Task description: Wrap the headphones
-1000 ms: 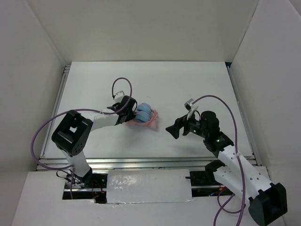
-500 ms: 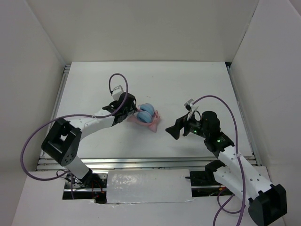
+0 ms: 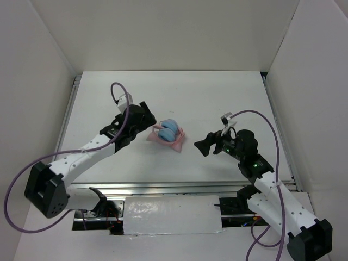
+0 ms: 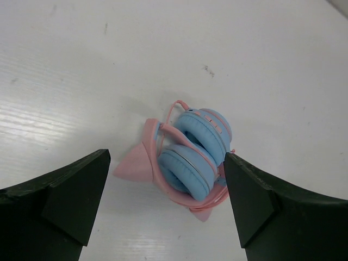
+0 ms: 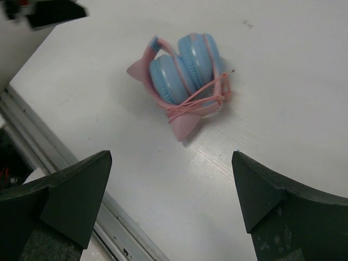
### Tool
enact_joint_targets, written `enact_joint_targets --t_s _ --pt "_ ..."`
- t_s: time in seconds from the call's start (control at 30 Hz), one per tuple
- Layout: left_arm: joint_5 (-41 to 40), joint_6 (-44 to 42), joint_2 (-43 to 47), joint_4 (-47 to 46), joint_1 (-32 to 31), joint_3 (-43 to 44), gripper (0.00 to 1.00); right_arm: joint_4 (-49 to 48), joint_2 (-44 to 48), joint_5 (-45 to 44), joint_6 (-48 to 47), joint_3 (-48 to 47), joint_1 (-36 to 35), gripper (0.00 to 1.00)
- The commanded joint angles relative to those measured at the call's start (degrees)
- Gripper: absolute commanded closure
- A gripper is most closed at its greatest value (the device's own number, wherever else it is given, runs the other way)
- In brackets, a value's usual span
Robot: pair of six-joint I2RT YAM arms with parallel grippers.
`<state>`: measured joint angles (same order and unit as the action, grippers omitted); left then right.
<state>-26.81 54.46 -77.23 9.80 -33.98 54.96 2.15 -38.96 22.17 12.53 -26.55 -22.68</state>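
The headphones (image 3: 167, 132) lie folded on the bench (image 3: 228, 98), blue ear cups pressed together, with the thin pink cable (image 5: 198, 100) looped across the cups and band in several turns. No loose length of cable trails over the bench, so the wrapping looks essentially done; at most a tidy-up or pulling the arms clear is left. The left jaws are spread wide and hold nothing, with the headphones ahead of the gap between them and not touching. The right jaws are also apart and empty, facing the bundle from the other side and standing further off.
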Motion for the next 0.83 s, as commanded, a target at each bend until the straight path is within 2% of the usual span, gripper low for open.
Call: enact_joint_targets --t_s 0.0,0.07,0.1,0.13,0.23,0.27,0.37,0.43,0.63,0.8 --pt "-6.14 -2.5 8.04 5.73 -0.21 0.85 0.01 -0.4 0.47 -10.56 7.4 -1.93 1.4 0.0" --pt "-10.43 -3.13 13.23 13.19 0.14 1.46 0.01 0.74 0.11 -15.72 12.41 -2.28 3.41 0.0" --pt "-12.2 -1.04 14.73 20.1 0.92 1.73 0.01 1.97 -0.06 -17.32 13.9 -2.54 4.12 0.0" --pt "-13.87 -0.15 17.7 23.13 2.67 1.56 0.01 4.33 -0.06 -19.25 17.49 -3.16 5.87 0.0" --pt "-13.63 2.58 23.76 30.96 5.75 -1.42 0.01 6.98 0.2 -22.0 19.55 -4.04 8.17 0.0" --pt "-12.75 2.32 25.19 31.67 8.11 -2.56 0.01 8.47 0.81 -23.48 20.76 -4.56 8.78 0.0" --pt "-11.95 4.6 29.67 33.17 9.97 -6.17 0.01 11.64 2.66 -28.49 23.31 -5.18 10.19 0.0" --pt "-8.27 2.77 30.91 31.6 11.38 -6.71 0.01 13.05 3.71 -32.45 24.46 -5.18 10.72 0.0" --pt "-5.27 1.97 28.72 34.05 14.11 -4.16 0.01 17.71 7.23 -36.06 24.29 -5.27 11.78 0.0" --pt "-3.69 0.83 29.07 31.95 14.46 -5.21 0.01 18.33 9.16 -37.38 23.94 -4.92 12.22 0.0"
